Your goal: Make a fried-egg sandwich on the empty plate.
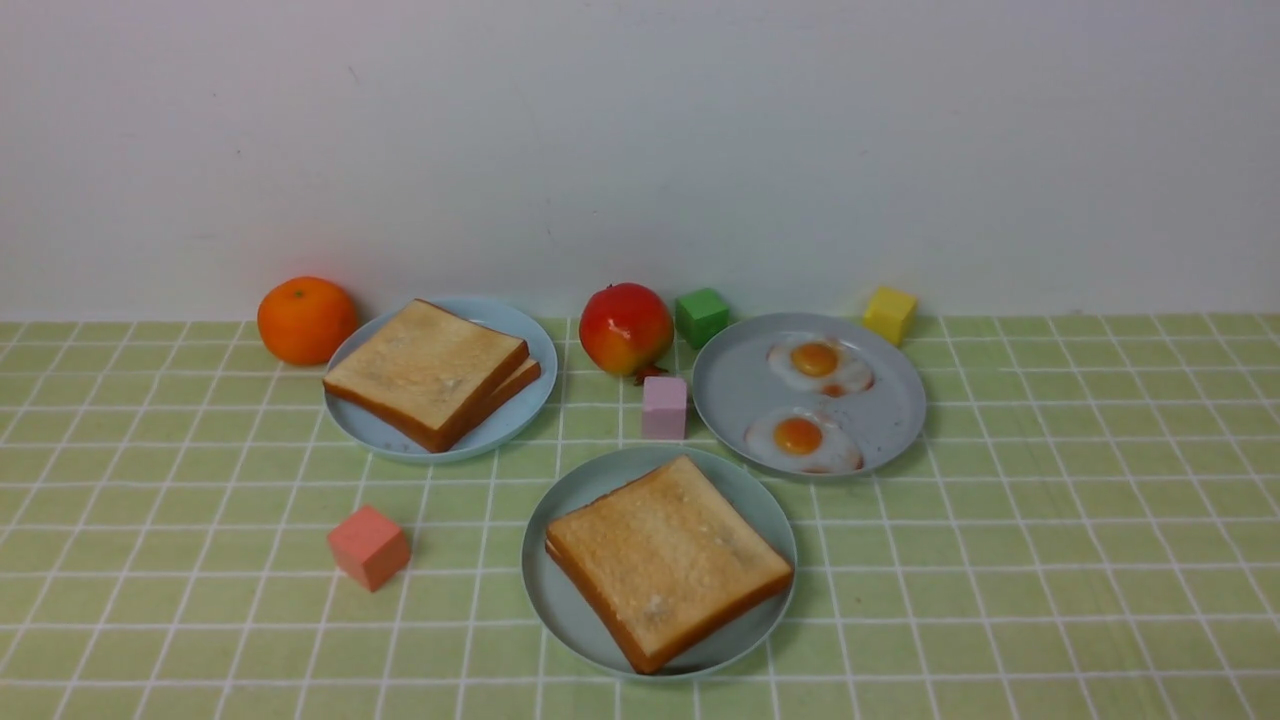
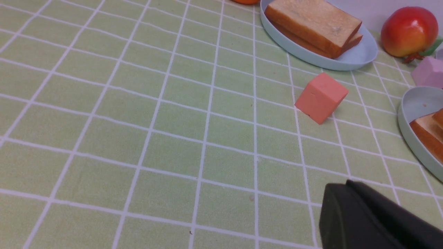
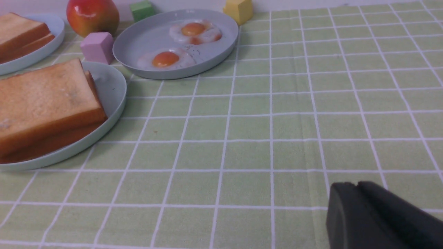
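Observation:
The pale teal plate (image 1: 535, 590) sits front centre and holds the sandwich, with the top toast slice (image 1: 665, 560) on a lower slice (image 3: 52, 143). No egg shows between them. Two fried eggs (image 1: 815, 362) (image 1: 800, 437) lie on the greyish-blue plate (image 1: 740, 390) at back right. Two more toast slices (image 1: 430, 370) are stacked on the sky-blue plate (image 1: 500, 425) at back left. Neither gripper shows in the front view. My left gripper (image 2: 346, 185) is shut and empty over bare cloth. My right gripper (image 3: 356, 185) is shut and empty, to the right of the teal plate (image 3: 116, 86).
An orange (image 1: 305, 320), a red apple-like fruit (image 1: 625, 328), a green cube (image 1: 701, 316) and a yellow cube (image 1: 889, 314) line the back wall. A lilac cube (image 1: 664, 406) stands between the plates. A salmon cube (image 1: 369, 546) sits front left.

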You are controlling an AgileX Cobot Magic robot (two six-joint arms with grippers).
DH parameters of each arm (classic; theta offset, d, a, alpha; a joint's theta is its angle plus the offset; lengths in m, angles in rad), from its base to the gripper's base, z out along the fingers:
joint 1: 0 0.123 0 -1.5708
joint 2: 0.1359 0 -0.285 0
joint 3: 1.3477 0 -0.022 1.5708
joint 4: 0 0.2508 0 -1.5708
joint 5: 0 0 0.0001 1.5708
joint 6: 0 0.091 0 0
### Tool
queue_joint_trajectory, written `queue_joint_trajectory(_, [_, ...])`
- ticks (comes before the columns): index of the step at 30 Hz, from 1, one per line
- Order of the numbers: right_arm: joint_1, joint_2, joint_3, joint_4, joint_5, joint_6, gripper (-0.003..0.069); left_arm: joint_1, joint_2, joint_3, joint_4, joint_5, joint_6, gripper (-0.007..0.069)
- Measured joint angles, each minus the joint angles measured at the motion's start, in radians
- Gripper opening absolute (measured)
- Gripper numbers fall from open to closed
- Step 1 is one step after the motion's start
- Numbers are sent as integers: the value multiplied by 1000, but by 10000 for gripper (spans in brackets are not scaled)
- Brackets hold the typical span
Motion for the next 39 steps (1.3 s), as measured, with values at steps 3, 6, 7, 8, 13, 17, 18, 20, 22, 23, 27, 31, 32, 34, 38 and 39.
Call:
queue_joint_trajectory(3, [0,0,0,0,0,0,52,0,0,0,0,0,0,-13])
queue_joint_trajectory(6, [0,0,0,0,0,0,54,0,0,0,0,0,0,-13])
queue_joint_trajectory(7, [0,0,0,0,0,0,56,0,0,0,0,0,0,-13])
queue_joint_trajectory(8, [0,0,0,0,0,0,57,0,0,0,0,0,0,-13])
queue_joint_trajectory(13, [0,0,0,0,0,0,64,0,0,0,0,0,0,-13])
queue_joint_trajectory(17, [0,0,0,0,0,0,71,0,0,0,0,0,0,-13])
queue_joint_trajectory(18, [0,0,0,0,0,0,74,0,0,0,0,0,0,-13])
queue_joint_trajectory(20, [0,0,0,0,0,0,76,0,0,0,0,0,0,-11])
queue_joint_trajectory(22, [0,0,0,0,0,0,83,0,0,0,0,0,0,-10])
queue_joint_trajectory(23, [0,0,0,0,0,0,83,0,0,0,0,0,0,-10])
queue_joint_trajectory(27, [0,0,0,0,0,0,87,0,0,0,0,0,0,-10])
queue_joint_trajectory(31, [0,0,0,0,0,0,92,0,0,0,0,0,0,-6])
queue_joint_trajectory(32, [0,0,0,0,0,0,93,0,0,0,0,0,0,-6])
queue_joint_trajectory(34, [0,0,0,0,0,0,96,0,0,0,0,0,0,-4])
queue_joint_trajectory(38, [0,0,0,0,0,0,101,0,0,0,0,0,0,-2])
queue_joint_trajectory(39, [0,0,0,0,0,0,101,0,0,0,0,0,0,-2])
